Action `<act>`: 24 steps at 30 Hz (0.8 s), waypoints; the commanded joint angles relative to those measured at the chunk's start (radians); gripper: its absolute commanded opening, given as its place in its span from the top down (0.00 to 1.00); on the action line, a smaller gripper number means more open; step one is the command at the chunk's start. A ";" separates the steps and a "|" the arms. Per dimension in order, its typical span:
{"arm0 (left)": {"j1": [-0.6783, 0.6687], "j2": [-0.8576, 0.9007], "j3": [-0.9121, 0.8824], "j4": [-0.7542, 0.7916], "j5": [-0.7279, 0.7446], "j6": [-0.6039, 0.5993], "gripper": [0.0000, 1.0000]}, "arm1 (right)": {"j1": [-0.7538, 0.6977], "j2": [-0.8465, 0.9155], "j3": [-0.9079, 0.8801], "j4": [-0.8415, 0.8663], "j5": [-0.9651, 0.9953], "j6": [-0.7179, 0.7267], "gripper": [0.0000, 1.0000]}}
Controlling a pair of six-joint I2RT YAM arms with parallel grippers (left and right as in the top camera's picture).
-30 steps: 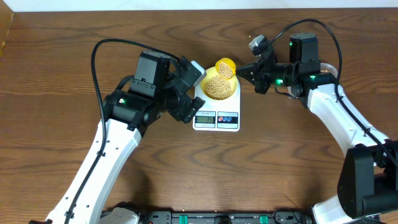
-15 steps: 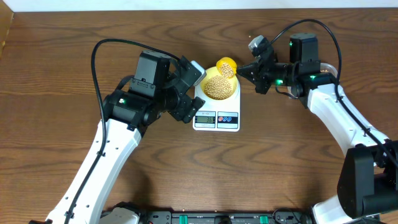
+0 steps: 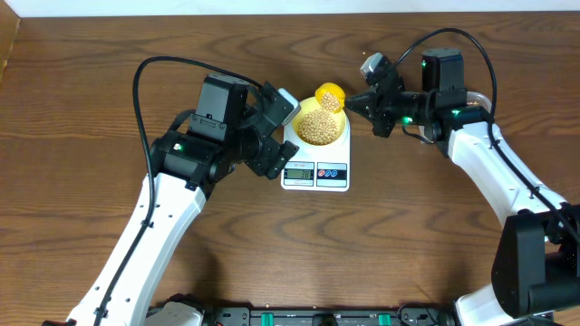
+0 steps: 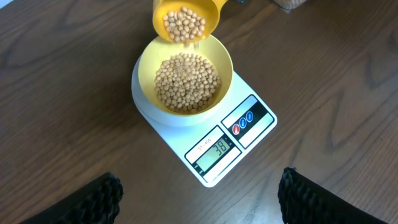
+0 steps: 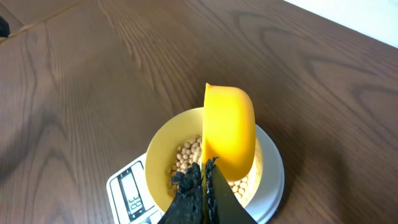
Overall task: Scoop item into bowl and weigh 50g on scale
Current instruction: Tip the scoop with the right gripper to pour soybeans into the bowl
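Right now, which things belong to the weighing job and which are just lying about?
Job: beans, pale bowl, scale, yellow scoop held by right fingers.
Not in use: left fingers, open and empty; wooden table.

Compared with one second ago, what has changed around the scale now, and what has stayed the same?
The right gripper has turned a little. The right gripper stays shut on the yellow scoop, which is tipped over the bowl on the scale, with beans in both. The left gripper stays open beside the scale and holds nothing. Whether more beans have fallen, I cannot tell.
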 commanded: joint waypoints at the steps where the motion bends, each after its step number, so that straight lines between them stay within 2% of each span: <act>1: 0.005 -0.001 -0.007 0.000 0.013 -0.008 0.18 | 0.009 0.009 -0.003 0.003 -0.007 -0.032 0.99; 16: 0.005 -0.001 -0.007 0.000 0.013 -0.009 0.18 | 0.009 0.009 -0.003 0.003 -0.007 -0.076 0.99; 24: 0.005 -0.001 -0.007 0.000 0.013 -0.009 0.18 | 0.009 0.009 -0.003 0.003 -0.007 -0.180 0.99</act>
